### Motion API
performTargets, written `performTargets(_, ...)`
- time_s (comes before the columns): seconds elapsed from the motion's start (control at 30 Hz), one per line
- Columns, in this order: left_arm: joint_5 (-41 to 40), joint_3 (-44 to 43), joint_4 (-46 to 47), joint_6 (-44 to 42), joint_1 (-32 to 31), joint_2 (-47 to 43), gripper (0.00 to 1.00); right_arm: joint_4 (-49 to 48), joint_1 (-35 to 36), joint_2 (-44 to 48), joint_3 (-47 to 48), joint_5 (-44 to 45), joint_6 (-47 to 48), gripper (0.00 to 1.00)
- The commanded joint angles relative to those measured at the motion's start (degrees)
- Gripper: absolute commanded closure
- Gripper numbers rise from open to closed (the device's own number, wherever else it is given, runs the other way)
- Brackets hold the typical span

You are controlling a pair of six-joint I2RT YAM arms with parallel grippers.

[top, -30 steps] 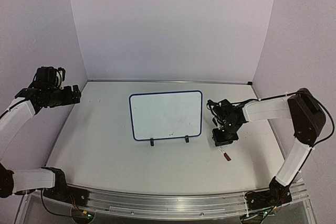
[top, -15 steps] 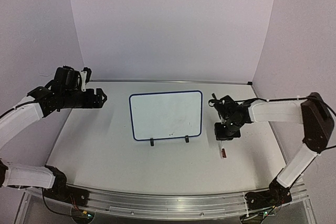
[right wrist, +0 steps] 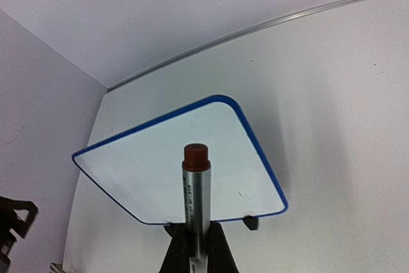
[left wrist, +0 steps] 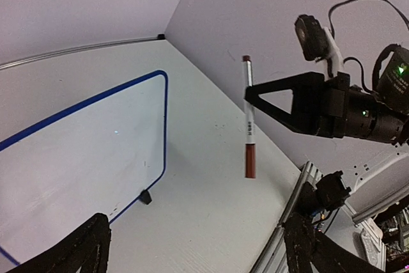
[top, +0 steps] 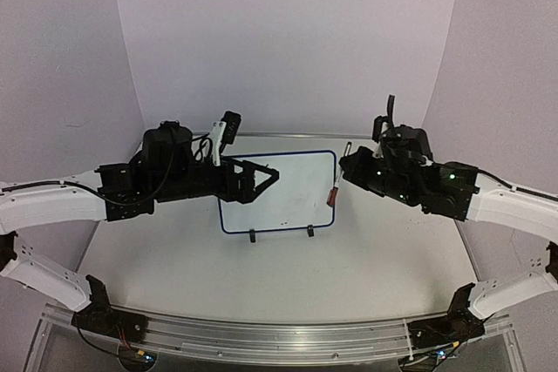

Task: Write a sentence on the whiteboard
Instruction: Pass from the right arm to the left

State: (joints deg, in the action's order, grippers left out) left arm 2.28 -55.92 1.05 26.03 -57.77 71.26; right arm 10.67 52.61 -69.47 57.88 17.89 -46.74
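As the right gripper lifts the clamped silver red-capped marker beside the blank blue-framed whiteboard, the spread left gripper nears, likely to uncap.

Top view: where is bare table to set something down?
Bare table lies between the whiteboard and the near rail, and right of the whiteboard. Crowded over the whiteboard: left fingers at its left edge, right fingers with the marker at its right.

even, soft, purplish light; faint shadows; wide-angle bending in wrist views
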Motion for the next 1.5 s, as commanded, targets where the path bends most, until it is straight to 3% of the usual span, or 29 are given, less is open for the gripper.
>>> performTargets(0.0, 6.9, -2.7, 12.6, 3.9, -0.3, 4.4, 0.05, -17.1, 3.0, -5.9, 5.7, 1.3, -2.2, 1.0)
performTargets(0.27, 10.2, -2.7, 15.0, 8.2, -0.3, 9.2, 0.03, -23.9, 5.7, -12.7, 11.7, -2.8, -3.5, 1.0)
performTargets(0.37, 10.9, -2.8, 15.8, 7.9, -0.2, 9.0, 0.28, -24.3, 6.0, -13.5, 11.9, -2.9, -3.8, 1.0)
performTargets(0.5, 10.3, -3.5, 14.5, 7.3, -0.1, 9.2, 0.51, -24.4, 6.1, -13.6, 11.5, -2.9, -4.0, 1.0)
performTargets(1.07, 3.8, -4.1, 13.4, 5.4, -0.2, 7.2, 0.68, -22.6, 6.1, -14.7, 12.0, -4.4, -5.1, 1.0)
performTargets(1.17, 3.6, -3.9, 13.4, 5.5, -0.2, 7.1, 0.76, -22.3, 6.1, -14.8, 12.0, -4.4, -5.1, 1.0)
performTargets(1.33, 2.8, -3.3, 13.4, 5.6, -0.1, 6.6, 0.99, -21.7, 6.0, -14.5, 11.6, -3.8, -4.9, 1.0)
performTargets(1.4, 2.8, -3.0, 12.4, 5.6, 0.2, 6.4, 1.0, -20.1, 6.0, -14.2, 12.3, -3.3, -3.6, 0.91)
performTargets(1.47, 4.3, -3.0, 9.4, 6.9, 2.2, 6.1, 1.0, -16.0, 5.2, -12.8, 12.9, -2.4, -1.6, 0.56)
